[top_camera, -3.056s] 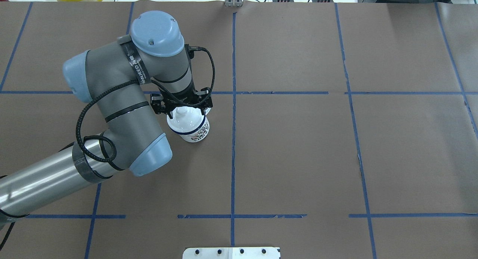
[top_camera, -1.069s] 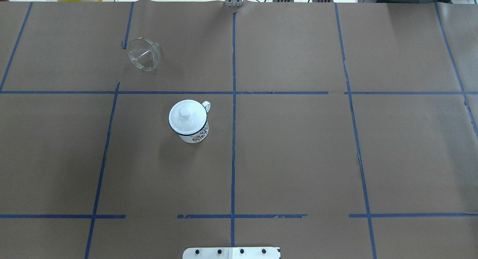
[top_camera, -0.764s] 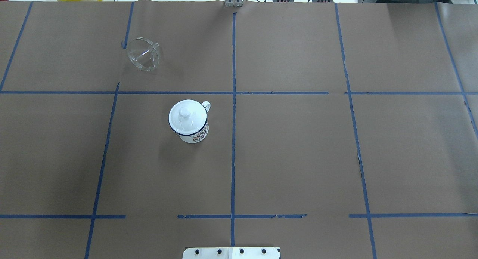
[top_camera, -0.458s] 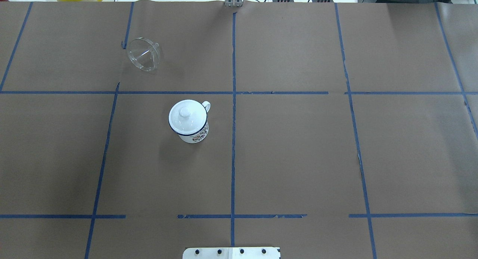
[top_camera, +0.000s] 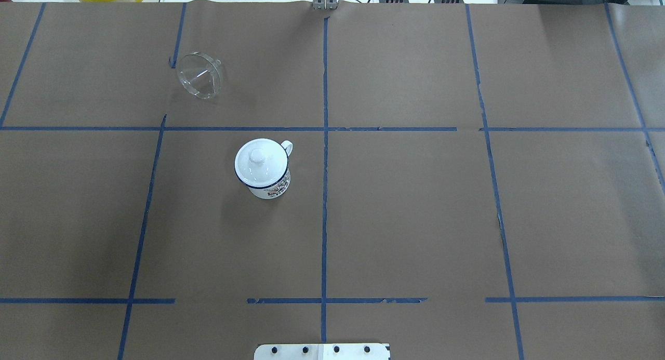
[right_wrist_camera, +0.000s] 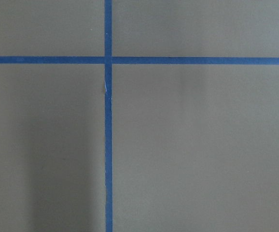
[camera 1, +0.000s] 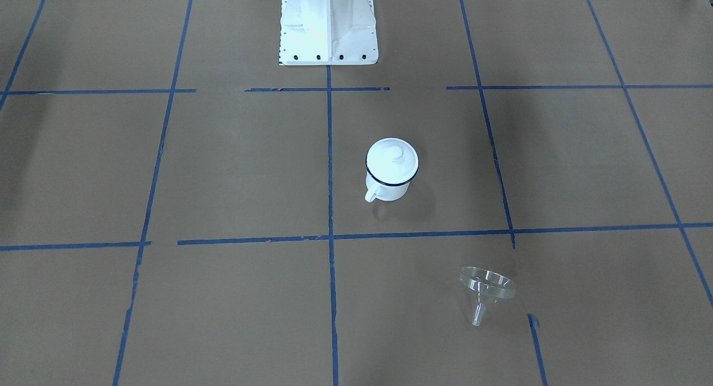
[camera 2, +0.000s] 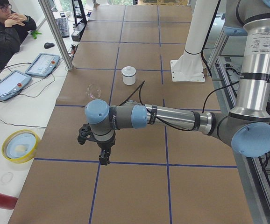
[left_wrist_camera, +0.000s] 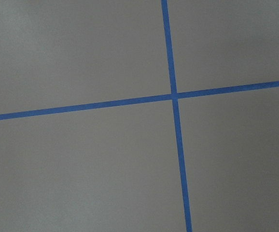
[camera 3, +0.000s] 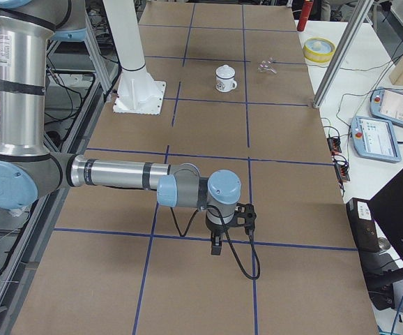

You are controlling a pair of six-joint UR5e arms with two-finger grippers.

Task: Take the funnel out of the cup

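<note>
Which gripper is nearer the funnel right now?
Left. The left gripper hangs over the table's left end, on the side of the cup where the funnel lies. The right gripper hangs over the opposite end, far past the cup.

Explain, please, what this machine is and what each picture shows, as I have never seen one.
It is a robot with two arms, each ending in a two-finger gripper. Two cameras look down on the table, two look along it from its ends, and one on each wrist sees only paper and blue tape. A white cup with its lid on stands there; a clear funnel lies apart from it. The left gripper and right gripper hang over bare paper, holding neither.
</note>
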